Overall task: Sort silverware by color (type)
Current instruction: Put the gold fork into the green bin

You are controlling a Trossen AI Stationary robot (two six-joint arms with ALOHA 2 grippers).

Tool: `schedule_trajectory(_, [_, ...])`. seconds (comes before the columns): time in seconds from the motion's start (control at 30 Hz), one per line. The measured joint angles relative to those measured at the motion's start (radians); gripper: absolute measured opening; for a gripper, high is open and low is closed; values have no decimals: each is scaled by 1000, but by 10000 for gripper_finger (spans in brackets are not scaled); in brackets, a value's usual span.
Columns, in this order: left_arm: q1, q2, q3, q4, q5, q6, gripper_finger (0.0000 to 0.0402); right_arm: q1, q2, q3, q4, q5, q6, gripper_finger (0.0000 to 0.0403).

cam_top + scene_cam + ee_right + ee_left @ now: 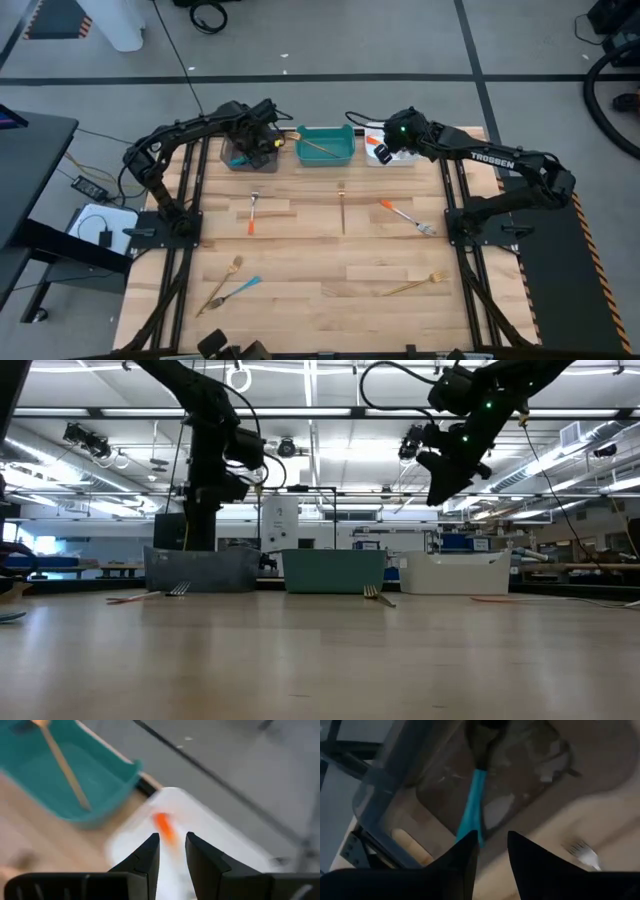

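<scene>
Blue-handled utensil lies inside the grey bin at the far left of the tabletop, directly below the left tool; its long axis runs from the tool tips away toward the bin's far wall. Left tool fingers stand apart, holding nothing; the blue handle shows just past one fingertip, free of both.

Orange-handled piece lies in the white bin at the far right, blurred. Right tool hovers above that bin, fingers parted with a narrow gap, nothing between them.

Gold utensil lies diagonally in the teal bin, between the other two bins.

Loose on the tabletop:
- orange-handled fork, near the grey bin, long axis front-to-back, head toward the bins.
- gold fork, centre, same front-to-back axis.
- orange-handled fork, right side, diagonal, head toward the near right.
- gold fork, near left and blue-handled utensil, near left, just beside each other, both diagonal.
- gold fork, near right, nearly crosswise.

Nothing lies between either tool and its bin.
</scene>
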Motion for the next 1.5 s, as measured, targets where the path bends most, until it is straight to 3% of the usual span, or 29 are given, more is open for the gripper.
schedule_trajectory(0.37, [-142, -246, 3, -22, 52, -27, 117, 185, 76, 0, 45, -200, 528, 101])
schedule_trajectory(0.6, [-235, -420, 3, -18, 53, -116, 117, 252, 223, 0, 141, -197, 713, 100])
schedule_trajectory(0.83, [-314, -512, 3, -18, 53, -167, 117, 197, 388, 0, 349, -366, 706, 100])
schedule_trajectory(0.93, [-344, -526, 3, -18, 52, -189, 117, 161, 432, 0, 361, -425, 703, 100])
schedule_trajectory(1.5, [-399, -529, 3, -21, 51, -190, 117, 114, 563, 0, 386, -555, 449, 100])
